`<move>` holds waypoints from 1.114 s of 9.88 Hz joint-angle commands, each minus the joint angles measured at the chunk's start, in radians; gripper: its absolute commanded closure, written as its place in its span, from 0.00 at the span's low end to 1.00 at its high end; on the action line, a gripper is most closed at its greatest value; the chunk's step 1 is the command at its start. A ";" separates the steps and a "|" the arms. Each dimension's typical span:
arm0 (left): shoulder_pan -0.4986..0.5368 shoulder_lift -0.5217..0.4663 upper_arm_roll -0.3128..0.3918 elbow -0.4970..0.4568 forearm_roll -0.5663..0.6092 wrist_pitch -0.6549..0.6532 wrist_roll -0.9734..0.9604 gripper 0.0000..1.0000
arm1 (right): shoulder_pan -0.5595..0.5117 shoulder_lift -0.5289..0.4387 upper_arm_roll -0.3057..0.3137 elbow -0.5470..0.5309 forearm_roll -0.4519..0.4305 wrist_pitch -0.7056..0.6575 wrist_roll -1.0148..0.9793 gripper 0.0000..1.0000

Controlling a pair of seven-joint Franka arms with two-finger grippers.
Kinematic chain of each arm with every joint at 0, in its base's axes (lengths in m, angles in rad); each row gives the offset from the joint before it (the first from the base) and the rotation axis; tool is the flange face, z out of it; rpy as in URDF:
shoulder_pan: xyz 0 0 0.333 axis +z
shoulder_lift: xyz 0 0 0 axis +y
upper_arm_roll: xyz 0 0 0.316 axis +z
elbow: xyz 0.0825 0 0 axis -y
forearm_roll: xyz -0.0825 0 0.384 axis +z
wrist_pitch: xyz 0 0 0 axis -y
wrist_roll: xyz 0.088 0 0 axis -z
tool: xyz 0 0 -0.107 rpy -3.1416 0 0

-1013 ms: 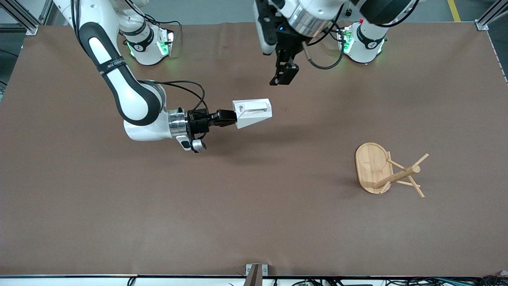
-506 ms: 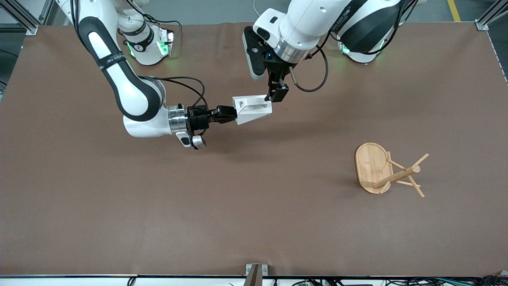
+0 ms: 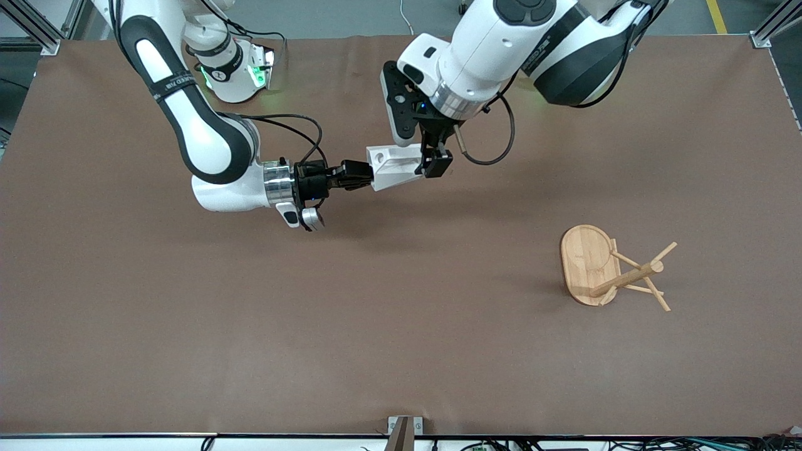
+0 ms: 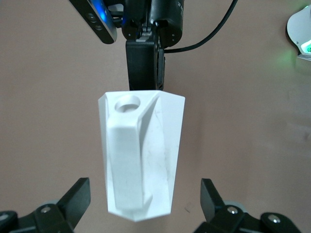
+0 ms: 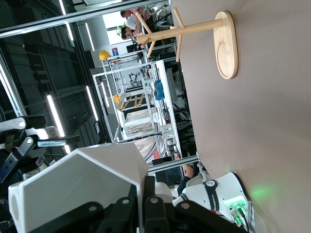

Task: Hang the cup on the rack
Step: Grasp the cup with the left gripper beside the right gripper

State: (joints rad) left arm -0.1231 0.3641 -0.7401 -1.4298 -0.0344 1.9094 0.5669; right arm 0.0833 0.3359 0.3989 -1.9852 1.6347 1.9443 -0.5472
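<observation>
The white faceted cup (image 3: 396,168) hangs on its side in the air over the middle of the table. My right gripper (image 3: 365,176) is shut on its rim wall, one finger inside and one outside, as the right wrist view (image 5: 144,183) shows. The cup's handle with its round hole (image 4: 129,103) faces the left wrist camera. My left gripper (image 3: 433,164) is open, its fingers standing on either side of the cup's base end (image 4: 141,204) without touching it. The bamboo rack (image 3: 592,266) stands upright on the table toward the left arm's end; it also shows in the right wrist view (image 5: 224,43).
The brown table cover (image 3: 401,326) spreads under both arms. The right arm's base (image 3: 235,69) stands at the back edge. A small metal bracket (image 3: 404,429) sits at the front edge.
The left arm has come down from above and brought its open gripper around the cup's base end. The right gripper has shifted slightly with the cup.
</observation>
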 commanded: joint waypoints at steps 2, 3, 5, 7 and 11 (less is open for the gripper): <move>-0.013 0.058 -0.002 0.023 0.034 -0.004 -0.010 0.00 | -0.022 -0.043 0.020 -0.043 0.040 -0.001 -0.020 0.99; -0.013 0.067 -0.002 0.023 0.036 -0.004 -0.009 0.00 | -0.022 -0.041 0.020 -0.043 0.048 -0.001 -0.020 0.99; -0.048 0.081 0.001 0.022 0.037 -0.004 -0.047 0.00 | -0.022 -0.043 0.021 -0.043 0.068 -0.001 -0.022 0.99; -0.053 0.096 0.002 0.022 0.054 -0.004 -0.051 0.00 | -0.020 -0.043 0.021 -0.043 0.070 -0.001 -0.020 0.99; -0.050 0.124 0.005 0.022 0.079 -0.004 -0.051 0.00 | -0.019 -0.043 0.021 -0.040 0.083 -0.001 -0.022 0.99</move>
State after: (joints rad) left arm -0.1616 0.4416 -0.7377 -1.4071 0.0151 1.9095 0.5289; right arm 0.0830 0.3287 0.4008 -2.0025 1.6658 1.9526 -0.5555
